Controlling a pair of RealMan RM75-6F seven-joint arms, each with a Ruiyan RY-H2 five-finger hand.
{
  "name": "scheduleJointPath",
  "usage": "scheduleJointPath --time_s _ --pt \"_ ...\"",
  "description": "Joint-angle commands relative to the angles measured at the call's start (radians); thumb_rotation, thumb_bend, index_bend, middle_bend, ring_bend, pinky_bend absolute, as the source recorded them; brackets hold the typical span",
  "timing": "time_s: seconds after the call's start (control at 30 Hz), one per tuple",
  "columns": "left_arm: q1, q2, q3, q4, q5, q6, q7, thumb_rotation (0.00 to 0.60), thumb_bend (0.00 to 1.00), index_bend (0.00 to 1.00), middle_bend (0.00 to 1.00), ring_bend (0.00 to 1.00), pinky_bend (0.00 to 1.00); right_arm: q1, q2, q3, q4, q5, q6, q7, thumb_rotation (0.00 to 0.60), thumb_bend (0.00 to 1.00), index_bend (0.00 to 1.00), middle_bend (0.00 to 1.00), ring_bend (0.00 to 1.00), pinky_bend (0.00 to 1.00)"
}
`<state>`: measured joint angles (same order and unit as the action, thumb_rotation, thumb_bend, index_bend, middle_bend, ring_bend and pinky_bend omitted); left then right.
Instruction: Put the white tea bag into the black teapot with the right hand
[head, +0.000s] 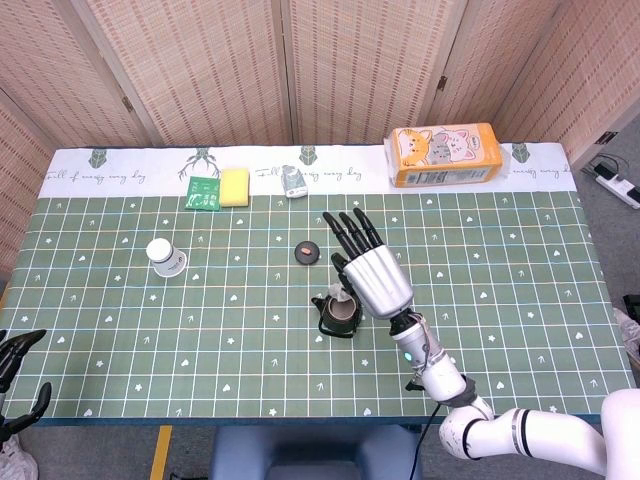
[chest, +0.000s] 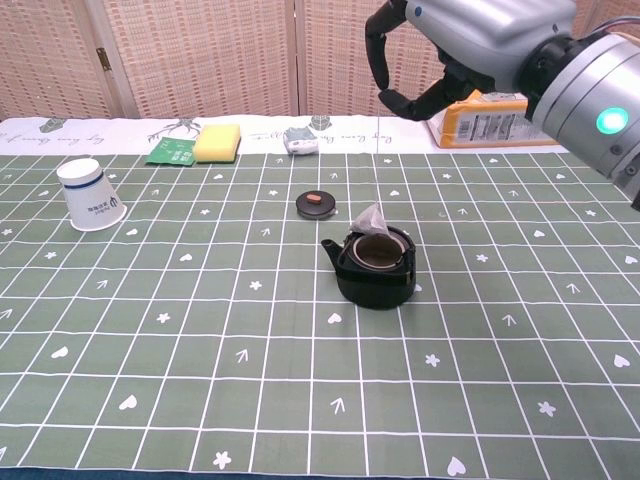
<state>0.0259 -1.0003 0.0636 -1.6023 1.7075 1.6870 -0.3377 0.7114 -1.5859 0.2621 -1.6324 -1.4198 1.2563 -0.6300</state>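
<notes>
One right robot hand (chest: 440, 45) is hanging above the black teapot (chest: 375, 266), pinching a thin string. From it the white tea bag (chest: 368, 221) is dangling, touching the teapot's open rim. Left robot hand (head: 18, 385) is sitting open at the worktop (chest: 200, 330) edge.

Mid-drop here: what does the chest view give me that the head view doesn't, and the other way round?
Only the chest view shows the thin string running from the right hand down to the white tea bag, which sits at the rim of the black teapot. Only the head view shows the left hand off the table's near-left corner. Both show the teapot's lid lying apart and the paper cup.
</notes>
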Motion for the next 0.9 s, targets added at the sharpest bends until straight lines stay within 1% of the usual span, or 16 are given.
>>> scheduleJointPath --time_s 0.03,0.2,0.33,0.43,0.53,0.67,0.73,0.9 --pt "0.001 0.001 0.0 0.0 0.001 0.002 -0.002 0.6 0.48 0.09 0.11 0.11 0.01 0.002 -0.004 -0.005 0.004 -0.002 -0.001 -0.001 0.6 0.48 0.63 0.04 0.06 0.0" --pt "0.001 0.001 0.0 0.0 0.003 0.004 -0.003 0.6 0.48 0.09 0.11 0.11 0.01 0.0 -0.01 -0.02 0.012 -0.007 -0.003 -0.001 0.6 0.48 0.63 0.04 0.06 0.0" --pt "0.002 0.001 0.0 0.0 0.004 0.004 -0.002 0.6 0.48 0.09 0.11 0.11 0.01 -0.013 -0.008 -0.045 0.01 -0.023 0.005 0.009 0.6 0.48 0.63 0.04 0.06 0.0" --pt "0.002 0.001 0.0 -0.001 0.006 0.006 0.001 0.6 0.48 0.09 0.11 0.11 0.01 -0.038 -0.001 -0.09 0.011 -0.051 0.02 0.022 0.6 0.48 0.63 0.04 0.06 0.0" --pt "0.004 0.0 0.0 -0.002 0.008 0.008 0.004 0.6 0.48 0.09 0.11 0.11 0.01 -0.079 0.007 -0.152 0.025 -0.078 0.037 0.038 0.6 0.48 0.63 0.04 0.06 0.0" --pt "0.003 -0.002 0.001 -0.003 0.009 0.006 0.015 0.6 0.48 0.09 0.11 0.11 0.01 -0.117 0.013 -0.202 0.044 -0.104 0.054 0.061 0.6 0.48 0.64 0.04 0.06 0.0" --pt "0.003 -0.003 0.0 -0.004 0.007 0.002 0.02 0.6 0.48 0.09 0.11 0.11 0.01 -0.128 0.014 -0.213 0.054 -0.115 0.058 0.075 0.6 0.48 0.64 0.04 0.06 0.0" --pt "0.001 -0.006 -0.003 -0.004 -0.001 -0.005 0.029 0.6 0.48 0.09 0.11 0.11 0.01 -0.141 0.015 -0.216 0.071 -0.128 0.06 0.104 0.6 0.48 0.64 0.04 0.06 0.0"
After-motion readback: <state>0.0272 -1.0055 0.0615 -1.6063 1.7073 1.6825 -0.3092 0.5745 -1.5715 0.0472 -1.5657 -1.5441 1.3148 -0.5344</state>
